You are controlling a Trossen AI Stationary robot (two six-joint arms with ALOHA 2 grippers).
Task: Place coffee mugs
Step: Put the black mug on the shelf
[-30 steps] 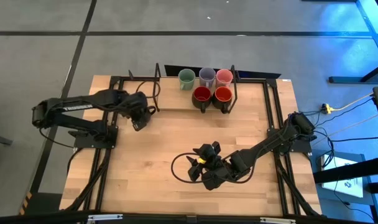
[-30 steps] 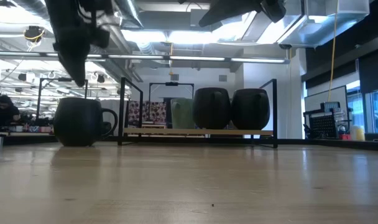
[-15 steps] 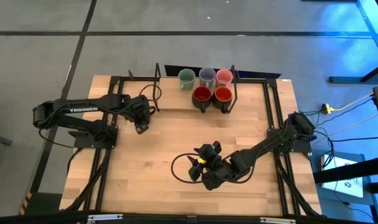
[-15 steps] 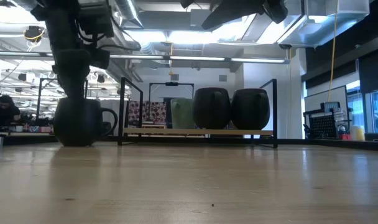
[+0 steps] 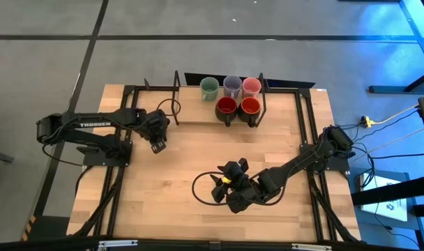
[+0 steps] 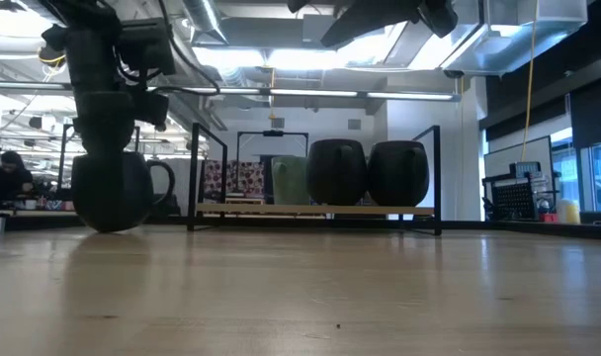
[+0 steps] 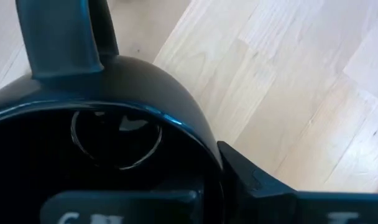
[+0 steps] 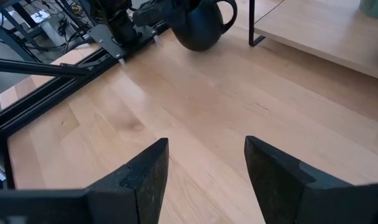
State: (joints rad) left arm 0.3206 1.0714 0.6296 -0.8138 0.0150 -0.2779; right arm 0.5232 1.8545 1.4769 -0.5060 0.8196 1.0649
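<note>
The black mug (image 6: 108,193) is at the table's left, in front of the rack, with its handle (image 6: 162,178) toward the right. My left gripper (image 5: 158,131) comes down on it from above and is shut on its wall. Pale green (image 5: 209,88), lavender (image 5: 232,86) and pink (image 5: 252,86) mugs stand in a far row on the rack's board (image 5: 198,111). Two red mugs (image 5: 226,107) (image 5: 250,107) stand in front of them. My right gripper (image 8: 204,180) hovers open near the table's front middle, holding nothing. My left gripper pinches the black mug's wall at the rim (image 7: 209,163), well around from the handle (image 7: 58,37). One finger (image 7: 114,205) is inside the mug and one (image 7: 257,186) outside. The fingers point down from above. The mug sits slightly tilted; whether its bottom is on the table I cannot tell.
A low rack with black upright bars (image 5: 176,94) stands at the table's far middle. Black frame rails (image 5: 121,174) run along both sides of the table. Bare wood (image 5: 177,164) lies between the two arms. A cable loop (image 5: 201,187) lies by my right gripper.
My left gripper has come down over the black mug and shut on its wall. The mug has shifted a little toward the table's left edge and tipped slightly.
</note>
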